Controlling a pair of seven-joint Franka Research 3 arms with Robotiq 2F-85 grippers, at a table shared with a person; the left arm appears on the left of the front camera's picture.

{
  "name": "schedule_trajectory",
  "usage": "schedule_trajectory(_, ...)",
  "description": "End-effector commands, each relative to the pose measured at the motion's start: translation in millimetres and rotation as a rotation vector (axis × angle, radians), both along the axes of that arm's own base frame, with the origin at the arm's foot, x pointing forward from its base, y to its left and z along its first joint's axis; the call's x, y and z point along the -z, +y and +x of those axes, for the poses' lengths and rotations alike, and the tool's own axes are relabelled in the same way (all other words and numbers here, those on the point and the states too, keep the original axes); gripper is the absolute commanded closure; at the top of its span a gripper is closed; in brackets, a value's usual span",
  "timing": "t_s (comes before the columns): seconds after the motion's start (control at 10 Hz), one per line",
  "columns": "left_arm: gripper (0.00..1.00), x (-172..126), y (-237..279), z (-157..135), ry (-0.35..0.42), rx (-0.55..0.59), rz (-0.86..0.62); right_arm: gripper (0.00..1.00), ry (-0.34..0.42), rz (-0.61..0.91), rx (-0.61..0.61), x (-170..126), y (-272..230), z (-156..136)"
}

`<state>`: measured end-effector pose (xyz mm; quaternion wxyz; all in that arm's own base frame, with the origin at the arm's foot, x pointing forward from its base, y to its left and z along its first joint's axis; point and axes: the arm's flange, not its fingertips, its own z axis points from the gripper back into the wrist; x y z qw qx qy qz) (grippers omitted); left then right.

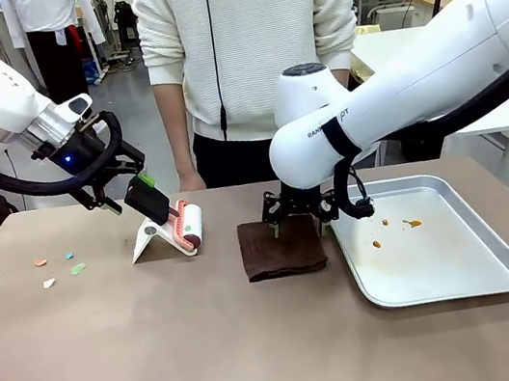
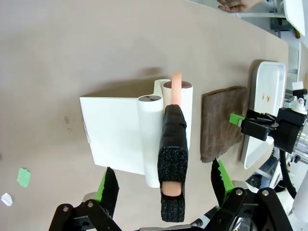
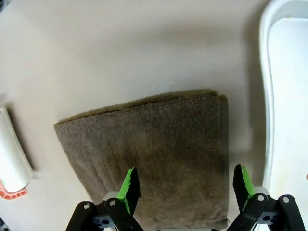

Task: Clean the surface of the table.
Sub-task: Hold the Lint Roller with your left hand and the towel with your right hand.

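Observation:
The brownish table (image 1: 166,362) carries several small coloured scraps (image 1: 60,267) near its left end. A lint roller (image 1: 185,227) with a black foam handle (image 2: 172,163) rests on a white stand (image 2: 113,132). My left gripper (image 2: 162,169) is open, its fingers either side of the handle without touching it; it also appears over the roller (image 1: 145,195). A folded brown cloth (image 1: 282,247) lies at mid-table. My right gripper (image 3: 186,183) hangs open just above the cloth (image 3: 149,149), at its far edge (image 1: 314,210).
A shallow silver tray (image 1: 485,284) with a few orange crumbs (image 1: 407,223) sits right of the cloth, its rim close to my right gripper. A person in a white sweater (image 1: 250,45) stands at the far side, one hand (image 1: 190,178) by the table edge.

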<state>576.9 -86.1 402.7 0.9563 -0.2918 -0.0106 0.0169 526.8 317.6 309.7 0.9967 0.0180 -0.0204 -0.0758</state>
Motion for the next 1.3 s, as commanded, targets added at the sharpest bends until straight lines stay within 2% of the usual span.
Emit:
schedule_trajectory(0.0, 0.0, -3, -1, 5, 0.012, 0.014, 0.002, 0.0, 0.011, 0.005, -0.063, 3, -5, 4)
schedule_trajectory(0.3, 0.0, -2, -2, 6, 0.008, 0.019, 0.004, 0.0, 0.034, 0.072, -0.177, 9, -15, 7)
schedule_trajectory(1.0, 0.0, -1, -4, 10, 0.006, 0.017, 0.005, 0.0, 0.053, 0.086, -0.197, 15, -14, 8)
schedule_trajectory(1.1, 0.19, 0, -5, 10, -0.006, 0.014, -0.007, 0.0, 0.057, 0.088, -0.2, 16, -14, 8)
schedule_trajectory(1.2, 0.59, 0, -6, 9, -0.013, 0.015, -0.02, 0.27, 0.06, 0.093, -0.191, 17, -13, 8)
